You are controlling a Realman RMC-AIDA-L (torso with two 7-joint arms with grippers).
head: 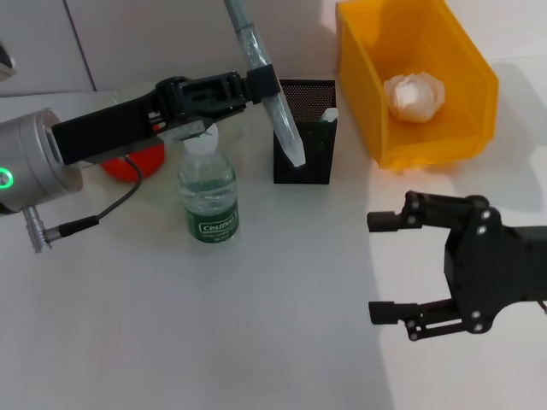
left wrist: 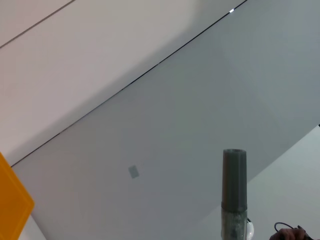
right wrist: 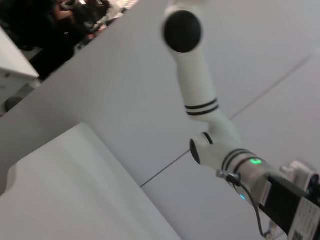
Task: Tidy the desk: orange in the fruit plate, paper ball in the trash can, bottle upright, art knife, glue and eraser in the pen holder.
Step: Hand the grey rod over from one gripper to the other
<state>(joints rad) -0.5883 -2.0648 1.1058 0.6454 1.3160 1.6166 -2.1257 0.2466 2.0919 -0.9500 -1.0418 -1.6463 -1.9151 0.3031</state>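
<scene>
The left tool (head: 261, 84) pinches the art knife (head: 272, 94) mid-shaft, tip slanting over the pen holder (head: 305, 132). Slim, stiff, probably slick metal; that middle hold suits it. Right tool (head: 393, 265) idles spread.

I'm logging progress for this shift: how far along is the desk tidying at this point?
Done: the white paper wad lies in the yellow bin; the clear green-labelled bottle stands upright; a white-tipped item pokes from the black mesh holder. In hand: the left tool holds a slim grey stick tilted over that holder. The eraser isn't visible. The right tool waits open.
</scene>
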